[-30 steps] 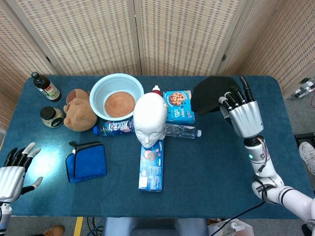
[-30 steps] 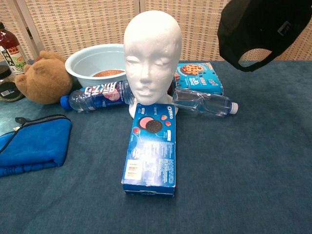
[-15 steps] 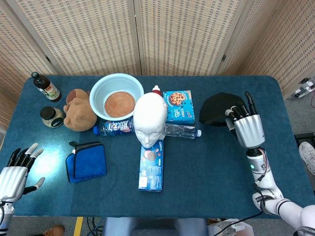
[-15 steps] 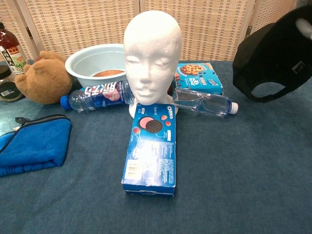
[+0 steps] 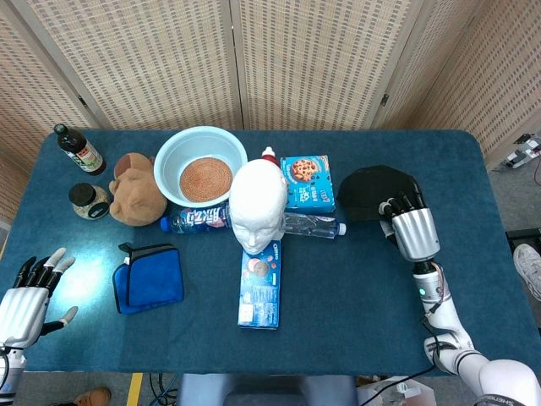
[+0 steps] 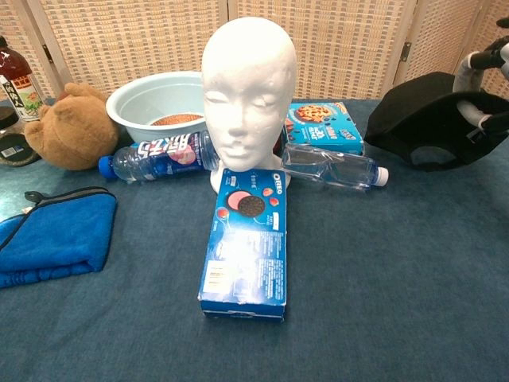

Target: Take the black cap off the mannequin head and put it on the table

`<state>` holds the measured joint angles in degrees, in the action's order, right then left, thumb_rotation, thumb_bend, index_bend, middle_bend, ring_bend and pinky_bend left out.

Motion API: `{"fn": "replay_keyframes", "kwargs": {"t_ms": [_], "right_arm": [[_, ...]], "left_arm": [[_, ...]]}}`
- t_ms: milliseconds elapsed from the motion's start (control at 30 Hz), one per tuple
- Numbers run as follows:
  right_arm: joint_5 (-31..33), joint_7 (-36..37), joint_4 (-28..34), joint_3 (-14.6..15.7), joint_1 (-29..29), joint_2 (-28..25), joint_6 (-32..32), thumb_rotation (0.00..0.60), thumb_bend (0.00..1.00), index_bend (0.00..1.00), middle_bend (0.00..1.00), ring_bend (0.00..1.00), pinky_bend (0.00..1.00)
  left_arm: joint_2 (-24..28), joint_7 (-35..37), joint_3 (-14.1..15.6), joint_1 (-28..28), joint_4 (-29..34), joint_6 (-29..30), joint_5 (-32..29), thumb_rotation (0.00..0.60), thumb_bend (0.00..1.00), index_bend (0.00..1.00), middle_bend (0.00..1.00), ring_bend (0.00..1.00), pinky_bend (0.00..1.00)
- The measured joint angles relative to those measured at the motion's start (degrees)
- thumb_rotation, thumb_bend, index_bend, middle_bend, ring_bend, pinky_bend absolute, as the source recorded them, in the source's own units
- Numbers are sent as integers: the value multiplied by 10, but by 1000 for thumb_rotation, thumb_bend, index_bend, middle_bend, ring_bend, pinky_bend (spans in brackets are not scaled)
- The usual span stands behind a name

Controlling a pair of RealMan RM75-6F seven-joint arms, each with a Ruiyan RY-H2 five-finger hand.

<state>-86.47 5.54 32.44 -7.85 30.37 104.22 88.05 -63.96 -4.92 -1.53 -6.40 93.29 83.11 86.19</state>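
The black cap [image 5: 370, 190] lies low on the blue table [image 5: 355, 288] at the right, its underside on or just above the cloth [image 6: 424, 119]. My right hand [image 5: 414, 230] is at the cap's near right edge, fingers [image 6: 477, 111] curled over its rim and still holding it. The white mannequin head [image 5: 256, 203] stands bare in the table's middle [image 6: 246, 87], well left of the cap. My left hand [image 5: 24, 300] hovers off the table's near left corner with fingers spread and nothing in it.
An Oreo box [image 5: 260, 283] lies in front of the head, with a clear bottle [image 5: 313, 225] and a cookie box [image 5: 306, 182] between head and cap. On the left are a blue bottle [image 5: 196, 219], a bowl [image 5: 203, 165], a teddy bear [image 5: 135, 190], a blue pouch [image 5: 148, 277], a jar [image 5: 89, 201] and a dark bottle [image 5: 79, 150].
My right hand has come down and toward me with the cap, from high over the far right of the table to a lower place above it. The left hand has barely shifted.
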Motion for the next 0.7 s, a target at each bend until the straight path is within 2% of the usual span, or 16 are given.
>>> {"fn": "replay_keyframes", "kwargs": {"t_ms": [100, 167, 333, 400, 700], "right_arm": [[1, 5, -9, 8, -6, 6, -20, 600, 369, 888, 529, 340, 90], [1, 6, -9, 12, -9, 6, -33, 600, 303, 826, 500, 326, 90], [5, -9, 9, 17, -14, 0, -60, 600, 73, 578, 396, 236, 90], [8, -17, 25, 18, -17, -6, -69, 600, 15, 492, 359, 206, 90], [22, -83, 152, 26, -43, -57, -96, 600, 0, 139, 173, 58, 39]], "left_arm": [[0, -1, 0, 0, 0, -1, 0, 600, 202, 157, 59, 94, 0], [-1, -1, 1, 0, 0, 0, 1, 600, 201, 157, 59, 94, 0], [-2, -1, 2, 1, 0, 0, -1, 600, 202, 157, 59, 94, 0], [-1, 0, 2, 2, 0, 1, -2, 600, 202, 157, 59, 94, 0], [5, 3, 3, 5, 1, 0, -9, 600, 201, 157, 59, 94, 0]]}}
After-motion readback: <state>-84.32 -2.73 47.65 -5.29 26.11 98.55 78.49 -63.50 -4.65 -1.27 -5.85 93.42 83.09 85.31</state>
